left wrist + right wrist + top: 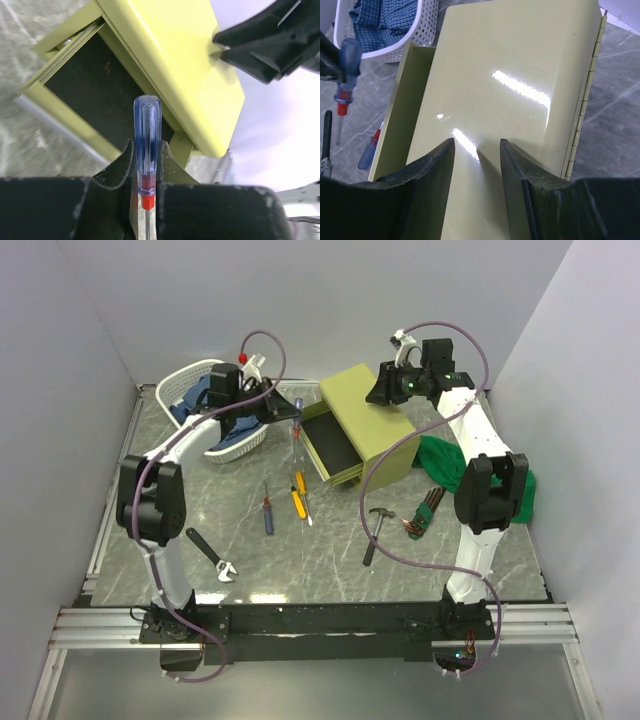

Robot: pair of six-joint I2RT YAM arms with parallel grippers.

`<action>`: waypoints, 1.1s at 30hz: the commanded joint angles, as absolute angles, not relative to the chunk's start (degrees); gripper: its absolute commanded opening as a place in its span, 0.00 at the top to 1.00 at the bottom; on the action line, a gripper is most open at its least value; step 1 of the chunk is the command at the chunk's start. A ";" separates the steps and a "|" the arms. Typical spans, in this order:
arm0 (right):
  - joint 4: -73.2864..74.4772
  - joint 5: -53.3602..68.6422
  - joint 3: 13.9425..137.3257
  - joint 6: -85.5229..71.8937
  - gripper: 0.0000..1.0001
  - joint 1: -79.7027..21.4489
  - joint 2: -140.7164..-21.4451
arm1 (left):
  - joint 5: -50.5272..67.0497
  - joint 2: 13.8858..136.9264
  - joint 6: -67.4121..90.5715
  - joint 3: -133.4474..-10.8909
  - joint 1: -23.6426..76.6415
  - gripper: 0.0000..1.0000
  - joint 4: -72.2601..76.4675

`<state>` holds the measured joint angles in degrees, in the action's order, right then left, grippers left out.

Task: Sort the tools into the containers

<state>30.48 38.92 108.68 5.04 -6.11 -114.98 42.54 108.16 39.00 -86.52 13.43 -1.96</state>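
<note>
My left gripper [289, 411] [146, 144] is shut on a blue screwdriver [147, 129] with a clear blue handle and red collar. It holds the screwdriver just left of the open drawer [95, 92] of the olive-green chest [375, 420]. The same screwdriver shows in the top view [296, 420] and the right wrist view [347, 62]. My right gripper [383, 392] [477, 143] is open and empty just over the chest's lid [510, 85]. On the table lie a yellow screwdriver [299, 496], another blue screwdriver [267, 515], a hammer [377, 532], a hex key set [424, 512] and a black wrench [213, 556]. No pliers show.
The white lattice basket [186, 380] stands at the back left with a blue cloth [232, 436] in it; it also shows in the right wrist view [426, 20]. A green cloth [442, 459] lies right of the chest. Grey walls close in the table.
</note>
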 commanded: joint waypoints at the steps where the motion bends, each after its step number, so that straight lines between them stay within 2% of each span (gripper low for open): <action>1: 40.61 30.23 104.33 7.29 0.50 -4.40 -116.63 | 47.73 111.88 49.64 -90.17 14.06 0.99 7.64; 11: 41.04 30.41 101.52 8.08 0.50 -4.22 -115.14 | 49.57 118.74 62.84 -91.76 16.26 0.99 21.10; 16: 40.78 30.41 101.60 7.82 0.50 -4.13 -115.14 | 46.85 119.18 62.14 -92.90 16.87 0.55 15.39; 18: 40.69 30.41 102.04 7.47 0.50 -4.13 -115.22 | 45.18 118.31 61.18 -92.38 16.44 0.45 13.81; 21: 40.69 30.41 102.39 7.38 0.50 -4.22 -115.40 | 42.98 115.76 59.60 -91.32 15.21 0.36 10.65; 24: 40.69 30.32 102.30 7.47 0.50 -4.22 -115.58 | 43.94 113.30 59.50 -89.57 13.36 0.33 10.98; 29: 40.61 30.23 102.22 7.56 0.50 -4.13 -115.66 | 46.49 106.71 57.40 -84.48 9.68 0.35 11.69; 33: 40.69 30.32 102.30 7.65 0.49 -4.22 -115.93 | 43.26 101.88 41.96 -83.59 8.79 0.36 -5.39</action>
